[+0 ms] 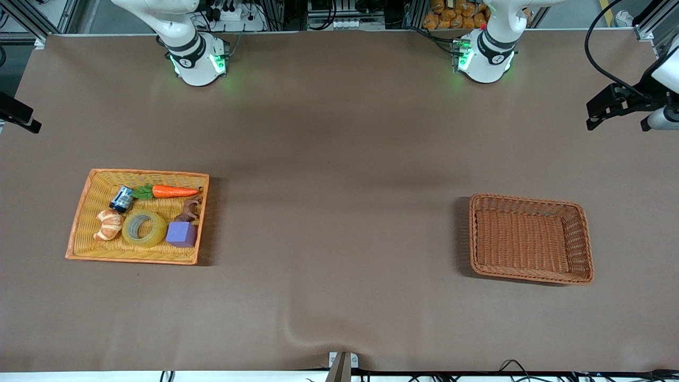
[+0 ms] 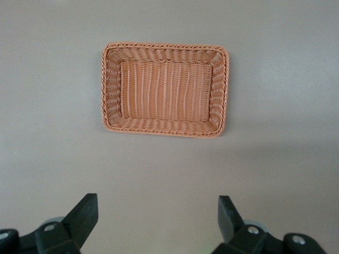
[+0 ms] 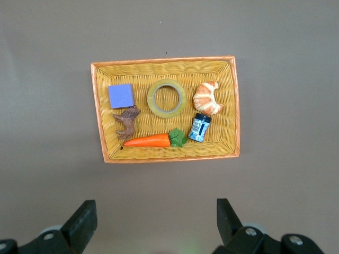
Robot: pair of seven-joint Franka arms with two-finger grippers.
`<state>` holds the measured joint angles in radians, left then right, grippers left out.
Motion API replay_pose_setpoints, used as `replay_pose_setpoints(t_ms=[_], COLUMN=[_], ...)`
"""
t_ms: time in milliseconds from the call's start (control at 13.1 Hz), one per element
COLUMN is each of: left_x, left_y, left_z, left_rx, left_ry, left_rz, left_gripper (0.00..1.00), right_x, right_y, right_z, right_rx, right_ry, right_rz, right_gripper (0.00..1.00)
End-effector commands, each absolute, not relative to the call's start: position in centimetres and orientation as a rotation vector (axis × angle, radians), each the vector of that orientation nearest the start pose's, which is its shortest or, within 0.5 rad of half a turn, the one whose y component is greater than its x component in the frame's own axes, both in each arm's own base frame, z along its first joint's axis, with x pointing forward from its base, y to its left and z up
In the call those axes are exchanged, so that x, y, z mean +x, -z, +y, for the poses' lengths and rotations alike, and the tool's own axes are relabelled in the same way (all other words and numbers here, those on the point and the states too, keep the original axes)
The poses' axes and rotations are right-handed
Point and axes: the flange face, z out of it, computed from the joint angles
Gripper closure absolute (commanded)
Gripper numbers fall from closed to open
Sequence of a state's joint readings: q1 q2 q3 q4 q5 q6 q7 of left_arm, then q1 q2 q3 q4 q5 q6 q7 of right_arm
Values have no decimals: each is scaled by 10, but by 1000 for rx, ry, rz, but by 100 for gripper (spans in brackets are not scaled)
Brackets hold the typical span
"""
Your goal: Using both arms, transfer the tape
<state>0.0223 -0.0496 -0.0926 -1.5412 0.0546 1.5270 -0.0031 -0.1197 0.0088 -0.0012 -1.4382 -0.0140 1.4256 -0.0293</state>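
The tape (image 1: pixel 144 228) is a yellowish translucent ring lying flat in the yellow basket (image 1: pixel 85 212) at the right arm's end of the table, between a croissant (image 1: pixel 109 224) and a purple cube (image 1: pixel 182 234). It also shows in the right wrist view (image 3: pixel 167 98). My right gripper (image 3: pixel 155 225) is open and empty, high over the bare table beside that basket. My left gripper (image 2: pixel 157 222) is open and empty, high over the table beside the empty brown wicker basket (image 2: pixel 108 87). Both grippers show at the side edges of the front view; the arm bases do too.
The yellow basket also holds a carrot (image 1: pixel 174 191), a small dark jar (image 1: pixel 121 199) and a brown toy animal (image 1: pixel 189 210). The brown wicker basket (image 1: pixel 581 223) sits at the left arm's end. My black left gripper (image 1: pixel 620 103) juts in at that end's edge.
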Motion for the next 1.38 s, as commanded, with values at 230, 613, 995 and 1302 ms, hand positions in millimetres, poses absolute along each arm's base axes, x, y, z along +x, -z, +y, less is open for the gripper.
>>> replay_pose_setpoints(t_ms=[230, 613, 995, 1302], left_x=[533, 544, 558, 559], left_y=[-667, -645, -609, -607], left_z=[-26, -30, -30, -30], left_rx=[-3088, -3100, -3101, -3095], left_ry=[51, 1, 20, 21], left_rz=[103, 116, 122, 120], left_gripper=[0, 0, 0, 0], right_x=[539, 539, 539, 539], right_y=[-671, -670, -670, -670], right_z=[-67, -67, -67, -67], right_rx=[-3150, -3150, -3150, -3150], right_ry=[-28, -31, -31, -30], right_rz=[155, 155, 155, 153], right_gripper=[0, 0, 0, 0])
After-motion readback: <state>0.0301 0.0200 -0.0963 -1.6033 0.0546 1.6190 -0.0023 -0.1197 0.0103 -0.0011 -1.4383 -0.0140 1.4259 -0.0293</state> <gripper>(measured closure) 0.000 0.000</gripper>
